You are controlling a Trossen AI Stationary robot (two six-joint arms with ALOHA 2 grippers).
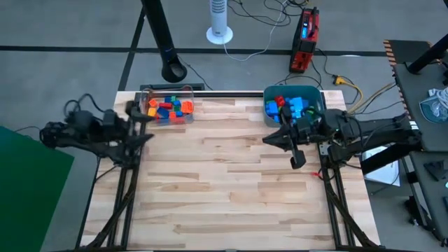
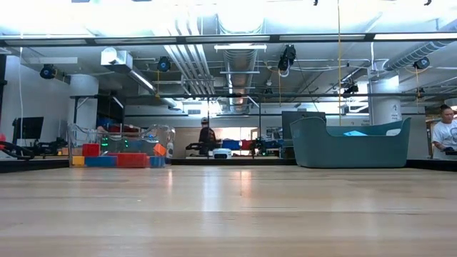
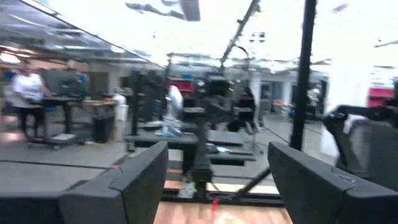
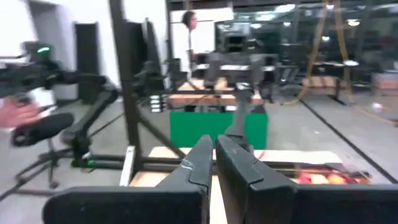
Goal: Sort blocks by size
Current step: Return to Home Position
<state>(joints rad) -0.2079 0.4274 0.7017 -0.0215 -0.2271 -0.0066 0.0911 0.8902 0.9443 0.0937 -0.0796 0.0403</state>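
The blocks (image 1: pixel 170 108) lie in two containers at the far edge of the surface (image 1: pixel 224 182). Blue, red and green ones are in the teal tub (image 2: pixel 350 146). Red, orange, blue and yellow ones are in the clear box (image 1: pixel 190 98), which stands well apart from the tub, toward the left arm. The right end effector (image 1: pixel 269 138) hangs just at the near side of the tub, its fingers (image 4: pixel 199 165) nearly together and holding nothing. The left end effector (image 1: pixel 143 127) is beyond the clear box from the tub, its fingers (image 3: pixel 140 180) wide apart and also empty.

High view looks down on the table (image 1: pixel 224 182); low view skims it; wrist views apparently face inward.
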